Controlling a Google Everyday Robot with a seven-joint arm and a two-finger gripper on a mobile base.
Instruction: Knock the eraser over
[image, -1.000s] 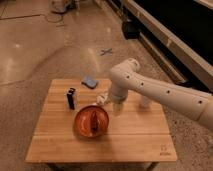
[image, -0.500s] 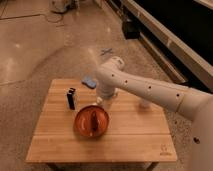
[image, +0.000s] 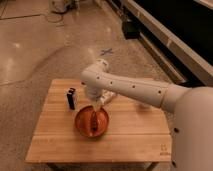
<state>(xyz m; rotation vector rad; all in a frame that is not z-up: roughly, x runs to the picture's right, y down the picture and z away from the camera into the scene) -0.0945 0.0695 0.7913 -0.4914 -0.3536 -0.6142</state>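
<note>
The eraser (image: 71, 98), a small black block with a pale strip at its top, stands upright on the left part of the wooden table (image: 55, 142). My gripper (image: 93, 103) hangs from the white arm (image: 135, 89) just right of the eraser, over the far rim of an orange bowl (image: 92, 122). A small gap separates the gripper from the eraser.
The orange bowl holds a reddish item. A white oblong wrapped item (image: 106, 97) lies behind the gripper, partly hidden by the arm. The table stands on a polished concrete floor with a blue tape cross (image: 105, 51) behind it. A dark bench runs along the right.
The arm has swung left across the table, bringing the gripper from the middle toward the eraser. It now covers the blue pad and white cup. The eraser still stands.
</note>
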